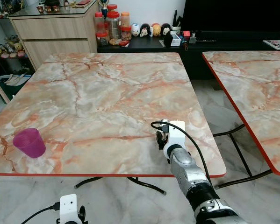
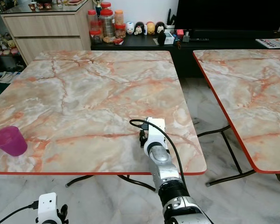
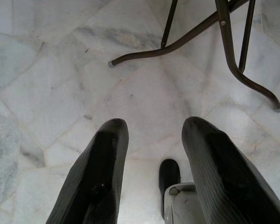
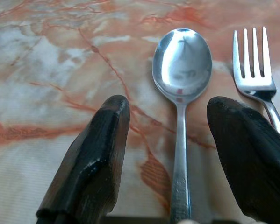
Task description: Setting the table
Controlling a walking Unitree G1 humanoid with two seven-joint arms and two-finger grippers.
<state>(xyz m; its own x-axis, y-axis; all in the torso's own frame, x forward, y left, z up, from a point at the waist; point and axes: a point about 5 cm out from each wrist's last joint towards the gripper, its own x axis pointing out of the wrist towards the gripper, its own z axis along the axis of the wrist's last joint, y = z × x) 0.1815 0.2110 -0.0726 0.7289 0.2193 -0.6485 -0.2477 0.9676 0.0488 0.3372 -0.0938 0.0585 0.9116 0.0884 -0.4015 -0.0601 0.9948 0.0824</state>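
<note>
Straddling the spoon (image 4: 182, 88), our right gripper (image 4: 170, 158) has its fingers spread wide, the handle running between them untouched, so we judge a piece just laid or about to be taken. A fork (image 4: 254, 70) lies parallel just beside it, as a place setting would. On the marble table (image 1: 107, 93), a purple cup (image 1: 29, 142) stands well apart. Our left gripper (image 3: 154, 177) hangs parted over the floor.

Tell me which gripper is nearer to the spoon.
Right. The right gripper hangs open right over the spoon lying on the table; the left gripper hangs low over the floor, below table level.
</note>
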